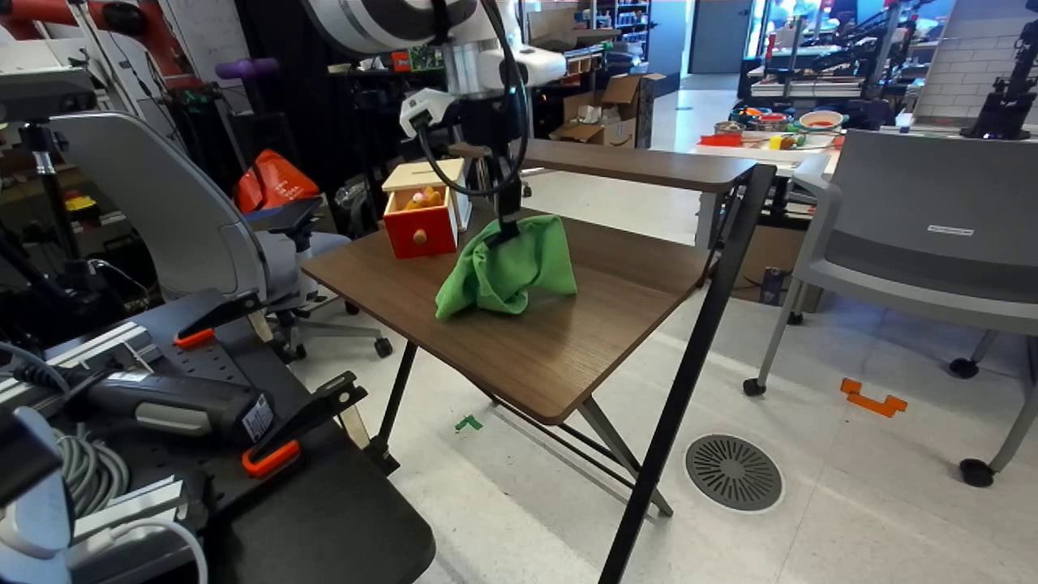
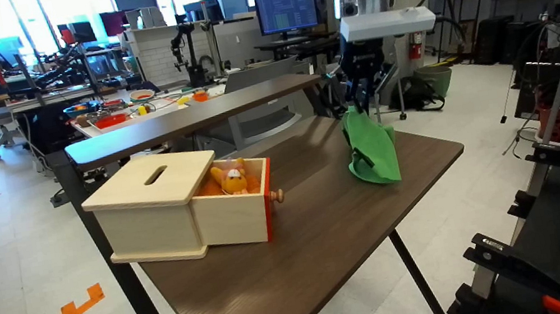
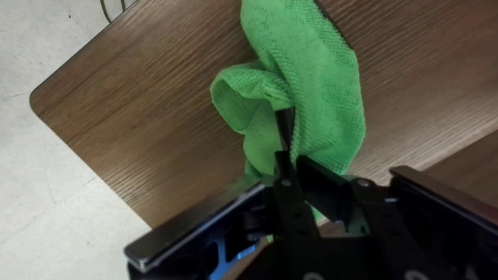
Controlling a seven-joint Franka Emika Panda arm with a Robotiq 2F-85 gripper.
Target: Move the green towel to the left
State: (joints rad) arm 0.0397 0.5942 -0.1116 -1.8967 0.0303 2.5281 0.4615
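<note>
In an exterior view, a wooden box (image 2: 147,230) stands left on the brown table (image 2: 257,291), an orange toy (image 2: 234,181) in its pulled-out drawer (image 2: 233,220); to the right, the gripper (image 2: 362,108) clenches the green towel (image 2: 377,152) over the tabletop.

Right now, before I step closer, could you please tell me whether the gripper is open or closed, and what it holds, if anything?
Gripper: closed, holding the green towel.

I count one green towel (image 1: 511,276), one box (image 2: 147,227), one drawer (image 2: 231,219) with one round knob (image 1: 419,236), and one black hand (image 1: 503,234).
</note>
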